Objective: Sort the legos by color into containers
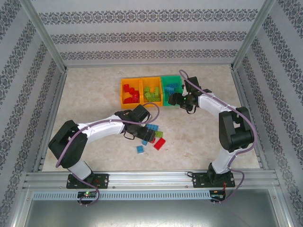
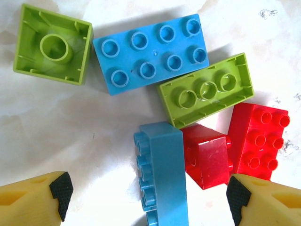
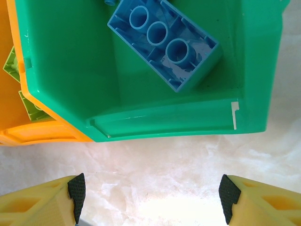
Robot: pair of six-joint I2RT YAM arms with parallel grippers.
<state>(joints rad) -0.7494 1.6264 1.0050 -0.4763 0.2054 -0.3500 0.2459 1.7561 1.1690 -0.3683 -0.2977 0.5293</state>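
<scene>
Sorting partway through: a pick being set up on the left, jaws empty at the bins on the right.

Left gripper (image 2: 148, 193): fingers apart, nothing clamped; poised over the loose legos (image 1: 152, 135) on the table (image 1: 90, 94), straddling a side-lying light blue brick (image 2: 162, 174) with a gap at either pad. Next move, by judgement: lowering, closing on that brick's long faces, carrying it to the green bin. Care needed for the small red brick (image 2: 207, 155) just beside it.

Loose pieces under that wrist, six, two per colour, left to right:
- lime green square brick (image 2: 51, 44), upturned
- light blue eight-stud brick (image 2: 150, 52), studs up
- the side-lying blue
- lime green long brick (image 2: 207, 92), upturned
- the small red
- red studded brick (image 2: 261, 141)

Containers, three, side by side near the far edge:
- first orange bin (image 1: 122, 94), holding red pieces
- second orange bin (image 1: 151, 79), holding lime green
- green bin (image 3: 254, 70), holding an upturned blue brick (image 3: 164, 44)

Right gripper (image 3: 150, 193): fingers apart, empty, over bare table just in front of the green bin. Next, by judgement: reaching to the pile.
</scene>
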